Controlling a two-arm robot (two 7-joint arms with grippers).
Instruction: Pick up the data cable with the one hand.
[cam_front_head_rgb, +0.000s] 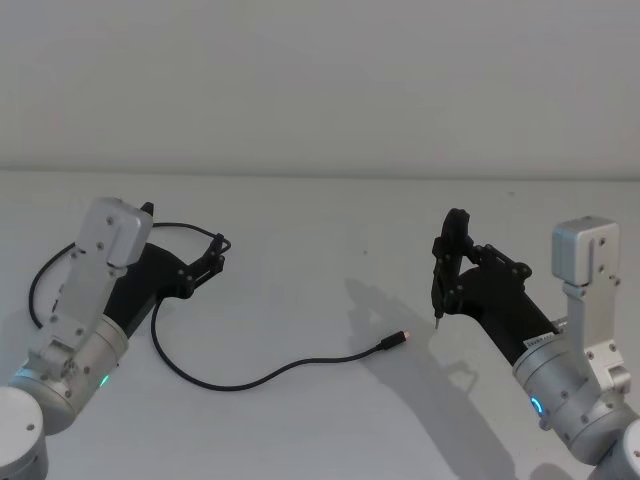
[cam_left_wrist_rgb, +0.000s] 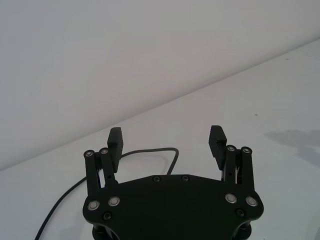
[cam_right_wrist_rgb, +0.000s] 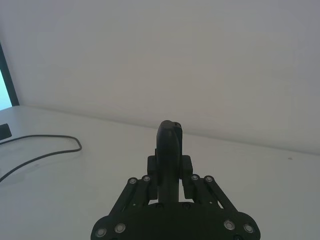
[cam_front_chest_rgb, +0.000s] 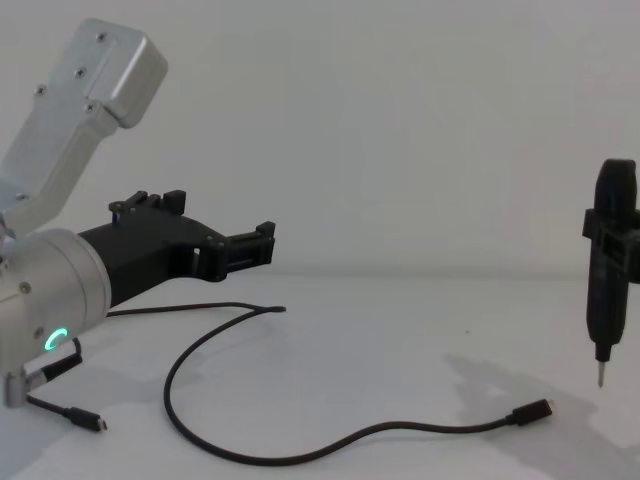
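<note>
The left gripper (cam_front_head_rgb: 219, 250) hovers, jaws spread, over the far-left loop of the data cable (cam_front_head_rgb: 250, 376), which lies on the surface (cam_front_head_rgb: 320, 215), plug pointing right. The right gripper (cam_front_head_rgb: 449, 270) pinches a pointed black tool (cam_front_head_rgb: 457, 232).

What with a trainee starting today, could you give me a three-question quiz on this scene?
1. True or false: the left gripper is open.
2. The data cable is: A) lying on the table; B) draped over a box; C) hanging off an edge.
3. Fill in: the right gripper is shut on a black pointed ____.

Key: 1 true; 2 A; 3 tool.
</note>
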